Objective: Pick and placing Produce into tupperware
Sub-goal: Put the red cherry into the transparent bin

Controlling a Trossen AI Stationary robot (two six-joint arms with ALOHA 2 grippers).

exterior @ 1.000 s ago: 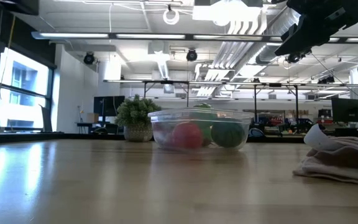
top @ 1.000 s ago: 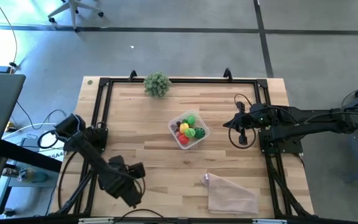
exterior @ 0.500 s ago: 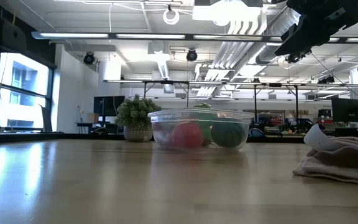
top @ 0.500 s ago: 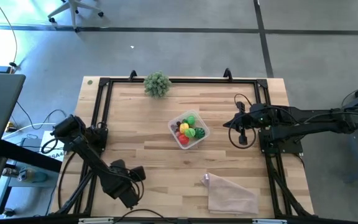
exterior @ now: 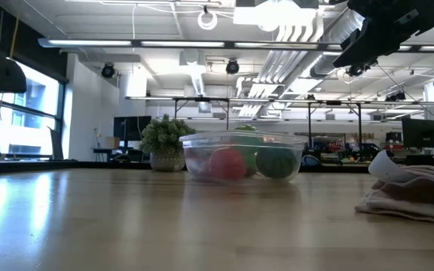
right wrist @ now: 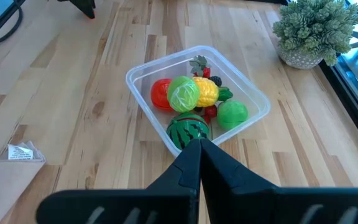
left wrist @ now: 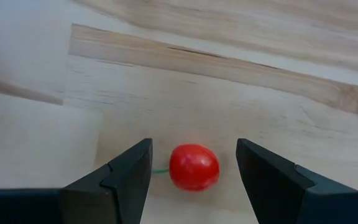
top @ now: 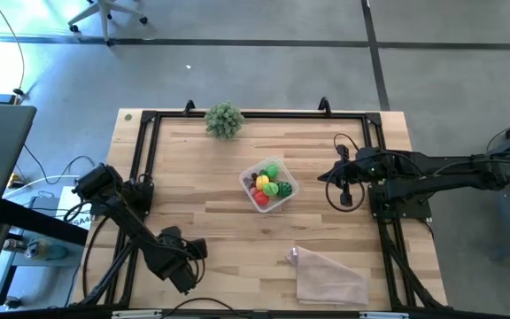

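Note:
A small red round fruit [left wrist: 194,167] with a thin green stem lies on the wooden table near its front left. My left gripper [left wrist: 193,145] points down over it, open, one finger on each side and a gap to both; in the high view the gripper [top: 182,266] hides the fruit. The clear tupperware [top: 269,184] stands at mid-table holding several produce pieces: a striped green melon [right wrist: 188,130], a red one, yellow and green ones. My right gripper [top: 343,191] hangs shut above the table's right side, its fingers [right wrist: 197,155] aimed at the tub.
A grey-green leafy clump [top: 224,119] stands at the far edge. A folded pale pink cloth [top: 328,276] lies at the near right. Black frame rails [top: 140,177] run along the table's left, far and right sides. Bare wood lies between the tub and my left gripper.
My left gripper has sunk toward the table at its near left, tipping to point more steeply down, and stays open. In the low view part of the left arm has moved lower at the upper left. The right arm has kept still.

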